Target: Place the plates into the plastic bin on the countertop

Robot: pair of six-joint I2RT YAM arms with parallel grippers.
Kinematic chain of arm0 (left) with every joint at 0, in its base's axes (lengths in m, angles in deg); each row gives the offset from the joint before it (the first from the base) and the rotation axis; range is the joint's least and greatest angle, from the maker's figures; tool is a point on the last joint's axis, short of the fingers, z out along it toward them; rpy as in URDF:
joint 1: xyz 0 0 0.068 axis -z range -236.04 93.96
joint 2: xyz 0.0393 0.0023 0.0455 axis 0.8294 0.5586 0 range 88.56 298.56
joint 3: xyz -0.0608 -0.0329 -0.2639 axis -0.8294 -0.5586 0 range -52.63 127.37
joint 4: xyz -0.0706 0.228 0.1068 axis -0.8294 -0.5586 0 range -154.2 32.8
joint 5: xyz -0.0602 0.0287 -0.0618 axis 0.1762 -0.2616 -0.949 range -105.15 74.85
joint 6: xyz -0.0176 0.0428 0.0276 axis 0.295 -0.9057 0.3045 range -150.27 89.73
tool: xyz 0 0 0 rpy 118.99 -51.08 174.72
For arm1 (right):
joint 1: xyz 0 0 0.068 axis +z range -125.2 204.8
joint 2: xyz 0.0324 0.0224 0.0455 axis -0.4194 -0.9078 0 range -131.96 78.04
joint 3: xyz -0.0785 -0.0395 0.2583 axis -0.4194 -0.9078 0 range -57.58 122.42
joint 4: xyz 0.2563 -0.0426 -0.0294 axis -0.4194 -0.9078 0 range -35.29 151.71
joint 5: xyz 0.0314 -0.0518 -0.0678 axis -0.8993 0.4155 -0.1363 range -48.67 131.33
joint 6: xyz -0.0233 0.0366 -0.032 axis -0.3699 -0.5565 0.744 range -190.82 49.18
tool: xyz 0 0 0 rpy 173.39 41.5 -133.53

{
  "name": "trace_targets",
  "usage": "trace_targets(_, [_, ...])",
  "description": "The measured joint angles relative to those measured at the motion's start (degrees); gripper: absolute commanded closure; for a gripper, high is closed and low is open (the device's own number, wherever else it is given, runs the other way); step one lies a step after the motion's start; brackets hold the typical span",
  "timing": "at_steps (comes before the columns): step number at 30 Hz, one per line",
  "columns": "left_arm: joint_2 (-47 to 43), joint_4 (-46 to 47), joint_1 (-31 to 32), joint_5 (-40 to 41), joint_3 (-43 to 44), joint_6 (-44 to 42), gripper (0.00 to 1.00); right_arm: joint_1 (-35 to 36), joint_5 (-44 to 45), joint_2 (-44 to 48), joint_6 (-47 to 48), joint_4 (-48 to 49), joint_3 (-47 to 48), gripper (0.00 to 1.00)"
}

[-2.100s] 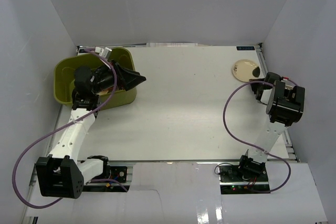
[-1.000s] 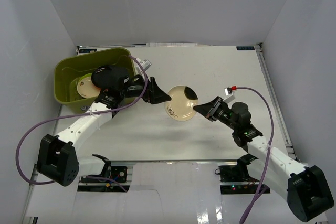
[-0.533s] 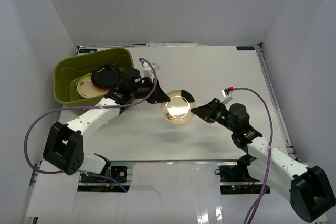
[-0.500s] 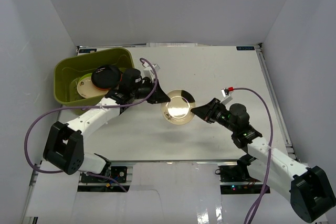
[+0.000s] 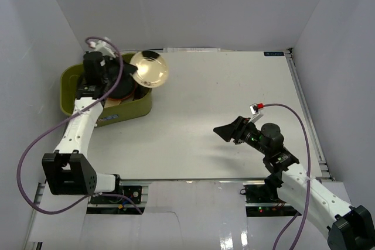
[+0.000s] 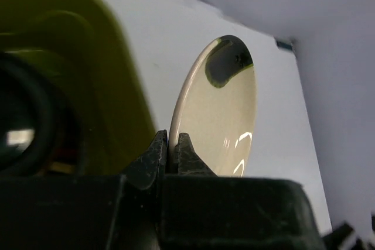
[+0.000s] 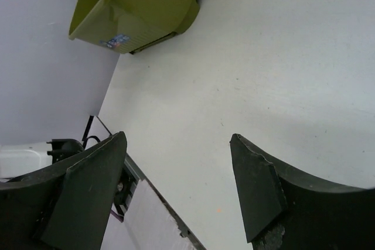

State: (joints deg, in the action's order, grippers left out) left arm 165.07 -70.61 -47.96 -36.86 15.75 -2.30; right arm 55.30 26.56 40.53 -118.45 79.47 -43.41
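A glossy cream plate (image 5: 150, 68) with a dark patch on its rim hangs tilted over the far right corner of the olive-green plastic bin (image 5: 66, 95). My left gripper (image 5: 133, 71) is shut on the plate's rim. In the left wrist view the plate (image 6: 225, 115) stands on edge, pinched between the jaws of the left gripper (image 6: 173, 144), with the bin wall (image 6: 105, 74) beside it. Other plates lie in the bin, mostly hidden by the arm. My right gripper (image 5: 225, 131) hovers open over the countertop (image 5: 234, 92). Nothing lies between the right gripper's (image 7: 179, 139) fingers.
White walls enclose the countertop on three sides. The metal frame edge (image 7: 158, 200) runs along the near side below the right gripper. The bin (image 7: 140, 4) shows far off in the right wrist view. A purple cable loops beside each arm.
The plate passed from the right gripper to the left at mid-table. The left arm then carried it up over the bin. The right gripper opened and drew back.
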Motion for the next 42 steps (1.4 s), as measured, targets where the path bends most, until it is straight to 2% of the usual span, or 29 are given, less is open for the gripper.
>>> trace_targets(3, [-0.2, 0.2, -11.6, 3.6, -0.5, 3.3, 1.00, 0.0, -0.2, 1.6, 1.7, -2.3, -1.2, 0.22])
trace_targets(5, [-0.2, 1.0, -16.5, 5.9, -2.3, 5.2, 1.00, 0.0, -0.3, 1.9, 2.8, -3.4, -1.9, 0.22])
trace_targets(9, [1.7, 1.1, -19.2, 9.9, -4.8, 7.7, 0.92, 0.0, -0.5, 1.9, 4.6, -5.0, -2.1, 0.22])
trace_targets(11, [3.2, 0.2, -19.2, 12.2, -5.0, 8.2, 0.80, 0.0, -0.6, 1.9, 5.4, -5.4, -2.1, 0.22])
trace_targets(13, [4.0, -0.5, -19.2, 14.4, -5.0, 8.5, 0.75, 0.0, -0.6, 1.8, 6.2, -6.1, -2.1, 0.22])
trace_targets(17, [3.5, -1.1, -19.2, 18.8, -5.4, 9.0, 0.48, 0.0, -0.5, 2.0, 7.4, -7.8, -2.1, 0.22])
trace_targets(18, [2.8, -1.2, -19.2, 20.2, -5.8, 9.1, 0.30, 0.0, -0.5, 2.2, 7.6, -8.3, -2.0, 0.22])
trace_targets(19, [2.0, -1.2, -19.2, 21.3, -6.2, 8.9, 0.17, 0.0, -0.4, 2.5, 7.8, -8.9, -1.9, 0.21])
trace_targets(21, [0.2, -1.3, -19.3, 23.0, -6.7, 9.3, 0.02, 0.0, 0.0, 3.3, 8.2, -10.5, -1.5, 0.21])
trace_targets(22, [-1.0, -1.3, -19.4, 23.6, -6.7, 9.6, 0.02, 0.0, 0.3, 3.9, 8.4, -11.4, -1.2, 0.15])
trace_targets(24, [-3.3, -1.1, -19.5, 23.7, -6.7, 9.8, 0.02, 0.0, 1.2, 4.9, 8.9, -13.0, -0.4, 0.10])
trace_targets(25, [-4.6, -1.1, -19.5, 23.3, -6.7, 9.9, 0.02, 0.0, 1.8, 5.5, 9.1, -14.0, 0.3, 0.02])
trace_targets(27, [-7.9, -0.7, -19.5, 21.1, -6.8, 10.2, 0.02, 0.0, 3.5, 6.6, 9.7, -16.3, 1.9, 0.10])
trace_targets(34, [-24.2, 3.2, -17.1, 8.2, -12.8, 10.4, 0.02, 0.0, 13.6, 7.4, 13.2, -26.6, 10.6, 0.10])
trace_targets(37, [-31.2, 3.3, -13.9, 1.7, -17.8, 9.0, 0.02, 0.0, 18.6, 6.9, 16.4, -32.8, 16.0, 0.10])
trace_targets(42, [-35.4, 3.2, -5.2, -12.8, -21.7, 3.8, 0.02, 0.0, 26.0, 11.4, 20.4, -38.3, 20.9, 0.10])
